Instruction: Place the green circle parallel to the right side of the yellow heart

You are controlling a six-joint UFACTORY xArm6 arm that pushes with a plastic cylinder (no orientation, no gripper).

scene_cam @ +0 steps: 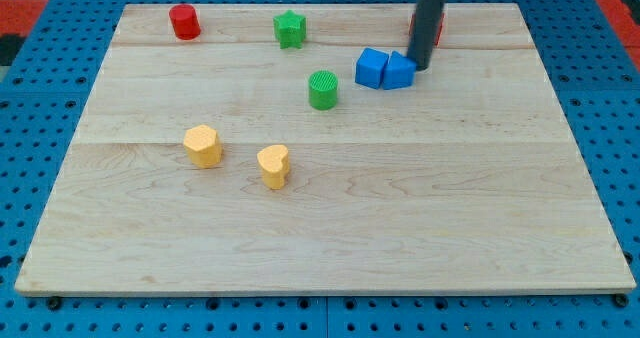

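The green circle [323,89] stands on the wooden board above and to the right of the yellow heart [273,165]. My tip [420,66] is at the view's upper right, touching the right side of a pair of blue blocks [385,69]. It is well to the right of the green circle and far from the yellow heart.
A yellow hexagon block [203,145] sits left of the heart. A green star [290,28] and a red cylinder [184,22] are near the view's top edge. A red block [437,30] is mostly hidden behind the rod. The board [330,248] lies on a blue pegboard.
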